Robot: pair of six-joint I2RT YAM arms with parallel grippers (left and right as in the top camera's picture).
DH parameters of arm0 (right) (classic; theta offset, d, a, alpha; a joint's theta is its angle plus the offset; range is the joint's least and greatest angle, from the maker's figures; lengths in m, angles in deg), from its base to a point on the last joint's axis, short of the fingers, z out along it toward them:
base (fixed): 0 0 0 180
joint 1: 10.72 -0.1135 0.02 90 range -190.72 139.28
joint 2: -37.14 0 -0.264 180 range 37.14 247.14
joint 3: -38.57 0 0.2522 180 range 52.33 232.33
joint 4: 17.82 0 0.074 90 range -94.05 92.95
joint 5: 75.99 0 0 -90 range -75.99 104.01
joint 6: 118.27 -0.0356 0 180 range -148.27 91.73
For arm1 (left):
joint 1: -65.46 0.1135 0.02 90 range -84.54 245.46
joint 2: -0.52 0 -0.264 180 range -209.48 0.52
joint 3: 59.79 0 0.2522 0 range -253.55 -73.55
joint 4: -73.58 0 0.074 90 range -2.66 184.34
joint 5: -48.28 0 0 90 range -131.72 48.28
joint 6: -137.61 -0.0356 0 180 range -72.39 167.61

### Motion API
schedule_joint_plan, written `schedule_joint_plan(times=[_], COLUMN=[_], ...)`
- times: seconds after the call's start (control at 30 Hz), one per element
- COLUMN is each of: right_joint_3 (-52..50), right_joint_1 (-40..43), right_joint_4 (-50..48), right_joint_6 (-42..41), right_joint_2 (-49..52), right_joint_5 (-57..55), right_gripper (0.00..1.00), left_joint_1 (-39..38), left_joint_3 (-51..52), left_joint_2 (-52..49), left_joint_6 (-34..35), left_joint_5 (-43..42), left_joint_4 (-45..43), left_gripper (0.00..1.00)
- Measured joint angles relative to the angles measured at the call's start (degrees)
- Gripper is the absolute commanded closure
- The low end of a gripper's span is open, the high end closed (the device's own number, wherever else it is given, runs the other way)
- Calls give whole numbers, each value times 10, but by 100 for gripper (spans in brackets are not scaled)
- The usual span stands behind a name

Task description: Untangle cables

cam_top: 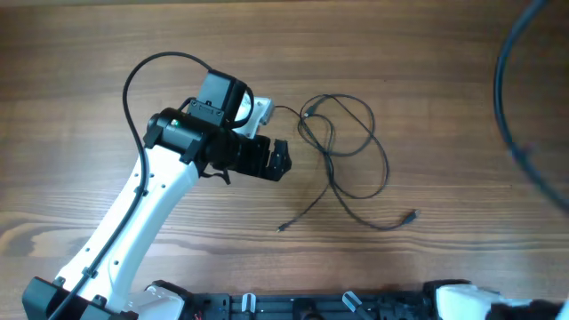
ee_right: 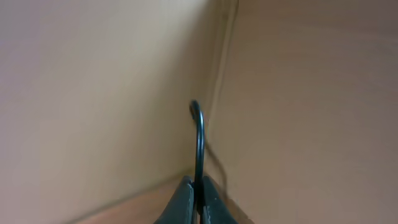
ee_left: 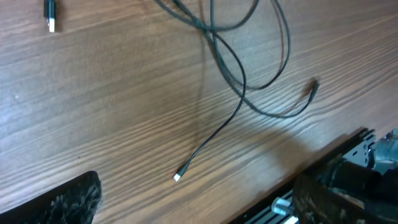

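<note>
Two arms on the bench, only one over the work. The left arm (cam_top: 133,222) rises from the near-left corner of the wooden table (cam_top: 444,53), bent at the elbow, wrist turned so the left gripper (cam_top: 281,160) points mostly down, tilted slightly toward the cables (cam_top: 351,151). The cables lie just beyond the gripper's tips and apart from them, as thin black loops crossing one another flat on the wood. One silvery plug end (cam_top: 283,228) lies on the base-rail side of the gripper, and a second end (cam_top: 412,214) lies past the loops, farther off. Open wood surrounds the gripper, and the base rail (cam_top: 293,307) is its nearest edge. The left fingers (ee_left: 71,199) are spread, holding and touching nothing. The right gripper (ee_right: 194,208) faces a beige wall (ee_right: 93,93). Its fingers sit close together with a black cord (ee_right: 199,143) standing up between them; cannot tell whether it is clamped.
</note>
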Motion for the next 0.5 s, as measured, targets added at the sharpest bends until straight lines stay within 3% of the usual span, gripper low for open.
schedule_joint_plan(times=[0.17, 0.27, 0.5], right_joint_3=[-2, -2, -3], right_joint_1=[258, 370, 560], right_joint_4=[-9, -16, 16], right_joint_6=[-50, -103, -259], right_joint_2=[74, 118, 230], right_joint_5=[223, 336, 427], right_gripper=[96, 96, 96], left_joint_1=[0, 0, 0], left_joint_3=[0, 0, 0], left_joint_2=[0, 0, 0], left_joint_6=[0, 0, 0], left_joint_5=[2, 4, 4], left_joint_4=[7, 8, 12], left_gripper=[0, 0, 0])
